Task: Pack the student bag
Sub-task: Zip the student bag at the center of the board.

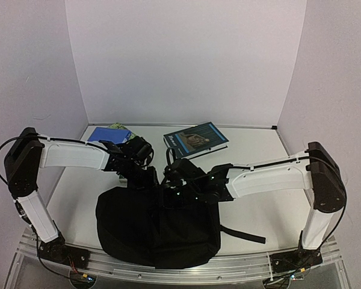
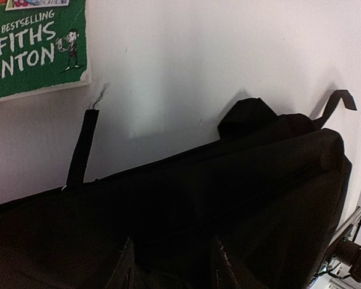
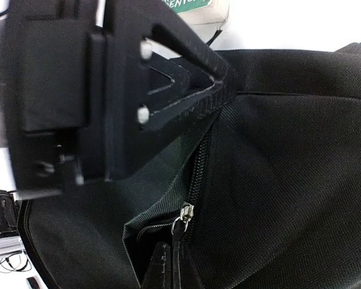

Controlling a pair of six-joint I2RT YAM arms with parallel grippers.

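Left gripper (image 2: 171,274): we see its two fingers set apart over the rim of the student bag (image 1: 159,226), black fabric between them. It is dark on dark, so we cannot tell if they are pinching cloth yet. The bag lies directly under and in front of this gripper. A loose strap (image 2: 83,147) lies flat ahead and to its left, and the green book (image 2: 30,48) is further ahead, well clear of the bag.

Step in hand, as we judge it: get the bag mouth open so that books can go in.

For this step we want the left fingers to catch only the top fabric layer at the rim, not the strap. They should then hold or lift it steady as an anchor.

Right gripper (image 3: 168,271): its jaws are together, tips right at the zipper pull (image 3: 184,215). It looks like a pinch on the tab, but we can't confirm that. The bag fills everything ahead of and beside this gripper.

We'd run the pull along the zip line, low and straight, away from the left hold. Pulling sideways risks jamming the teeth or dragging the whole soft bag.

The dark book (image 1: 195,139) is beyond the right gripper, apart from the bag.
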